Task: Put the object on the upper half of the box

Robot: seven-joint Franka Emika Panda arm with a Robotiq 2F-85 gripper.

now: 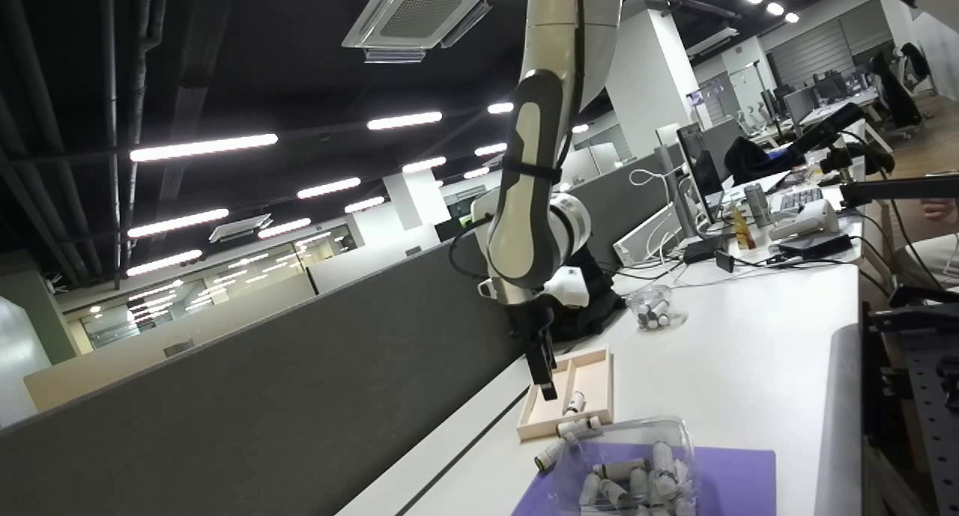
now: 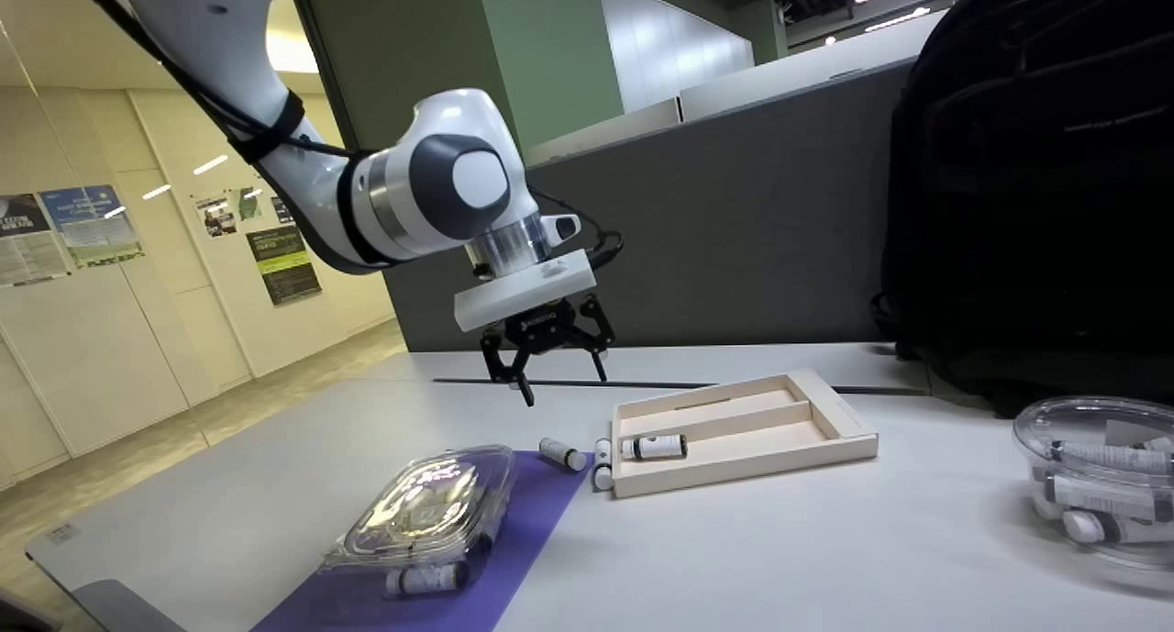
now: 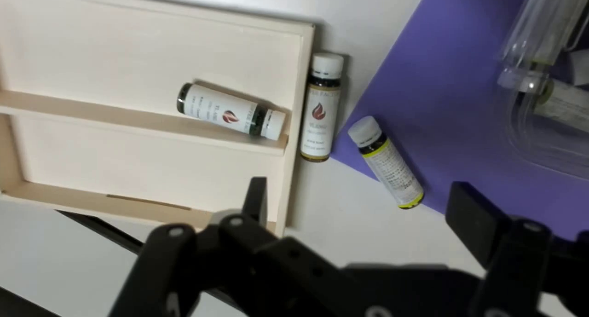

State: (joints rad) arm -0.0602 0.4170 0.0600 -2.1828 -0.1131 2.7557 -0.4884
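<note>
Jaws hang wide apart, empty, in free air clear of the edges of the box.

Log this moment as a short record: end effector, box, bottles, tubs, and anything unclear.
end effector: open, holding nothing, raised above the table
box: pale wood, two compartments
bottle in box: on its side, in the compartment shown upper in the wrist view
bottle beside box: on its side, outside, along the box
third bottle: on its side, partly on the purple sheet
squarish tub: clear, over part of the purple sheet, several bottles inside
round tub: clear, more bottles inside
unclear: which bottle the task means; which compartment counts as upper
</note>
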